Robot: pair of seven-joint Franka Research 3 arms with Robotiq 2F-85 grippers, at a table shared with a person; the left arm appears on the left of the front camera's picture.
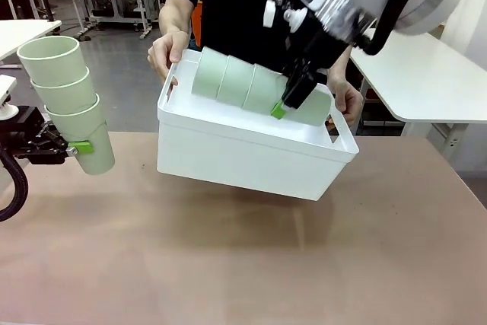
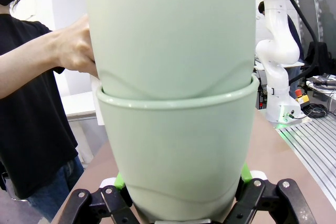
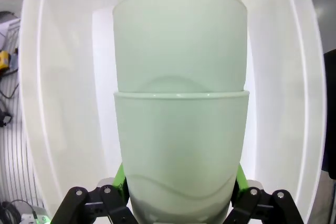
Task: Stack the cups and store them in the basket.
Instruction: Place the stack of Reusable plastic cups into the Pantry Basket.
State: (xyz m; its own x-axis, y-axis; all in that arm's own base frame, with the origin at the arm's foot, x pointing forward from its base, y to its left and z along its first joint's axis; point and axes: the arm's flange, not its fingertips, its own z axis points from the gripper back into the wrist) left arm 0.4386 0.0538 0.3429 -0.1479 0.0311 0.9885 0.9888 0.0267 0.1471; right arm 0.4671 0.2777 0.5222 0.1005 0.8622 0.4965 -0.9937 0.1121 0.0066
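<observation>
We see a person's hands gripping the basket at its short ends, tilted above the table. Our right gripper pinches a lying stack of cups at the basket's open top. Well left of the basket, our left gripper clamps an upright stack of three cups.

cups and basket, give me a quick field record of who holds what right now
left hand: shut on left stack, three nested cups, tilted, above the table at its left side
right hand: shut on right stack, three nested cups lying sideways at the basket's mouth
basket: off the table, tipped, open side facing the robot
person's hands: gripping the basket's rim at both short ends
</observation>
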